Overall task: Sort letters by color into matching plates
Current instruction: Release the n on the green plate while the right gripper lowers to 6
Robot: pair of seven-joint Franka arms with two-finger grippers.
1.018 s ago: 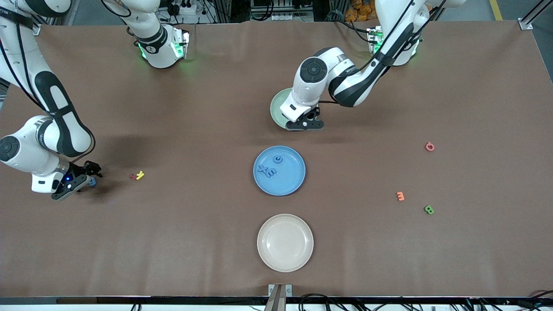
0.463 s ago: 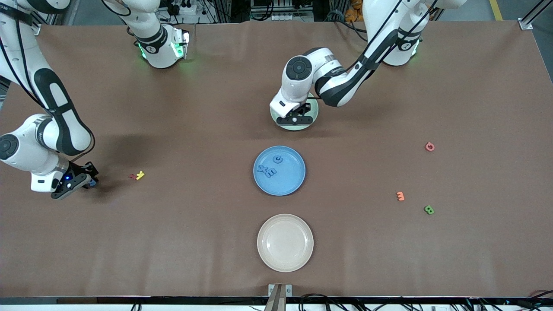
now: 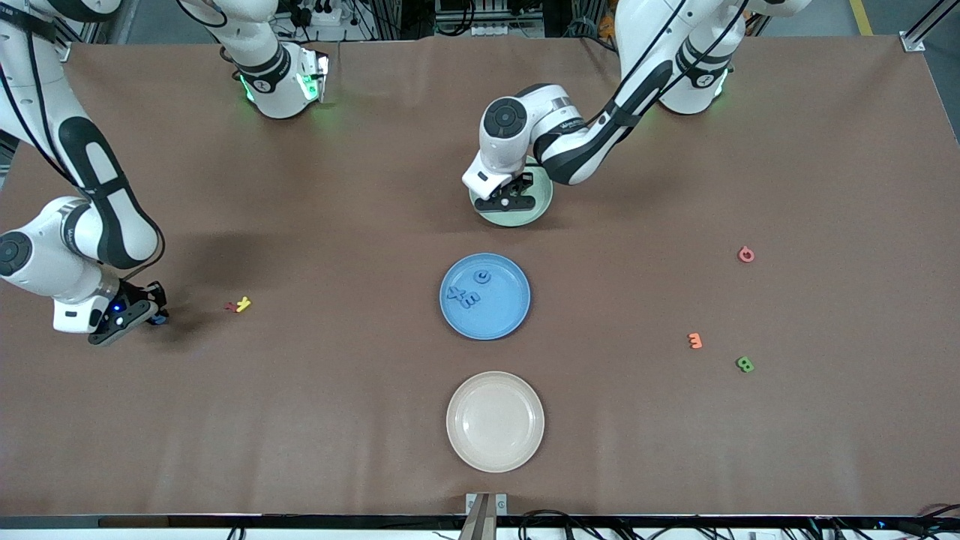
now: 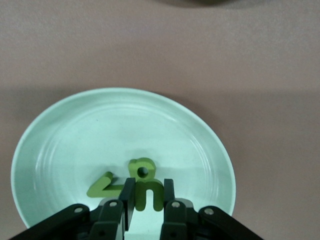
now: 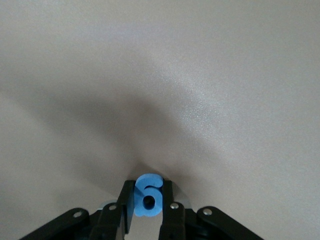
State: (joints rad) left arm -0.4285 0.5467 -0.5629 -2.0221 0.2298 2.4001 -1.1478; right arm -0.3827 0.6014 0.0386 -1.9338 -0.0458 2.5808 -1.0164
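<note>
Left wrist view shows a chunky green foam letter point(image 4: 148, 194) pinched upright between the left gripper point(image 4: 148, 200)'s closed black fingers, over the pale mint plate point(image 4: 60, 145), a smooth, shallow round dish with faint concentric rings; two more matte green pieces point(image 4: 125, 179) lie flat in it, just beside the held one. Seen from the front, that gripper point(image 3: 508, 196) hangs over the same plate point(image 3: 537, 211), which sits farther from the camera than the glossy blue plate point(image 3: 510, 315). Three blue letters point(image 3: 469, 291) lie in the blue plate. Toward the right arm's end of the brown, paper-like table point(image 3: 300, 412), the right gripper point(image 3: 150, 313) is low at the surface, its fingers clamped on a thick blue foam "6" point(image 5: 148, 195) with rounded edges. A small yellow and red pair point(image 3: 238, 305) lies near it. Nearest the camera sits a plain cream plate point(image 3: 495, 457). Toward the left arm's end lie a green letter point(image 3: 744, 364), an orange piece point(image 3: 695, 340) and a pink ring-shaped piece point(image 3: 745, 254).
</note>
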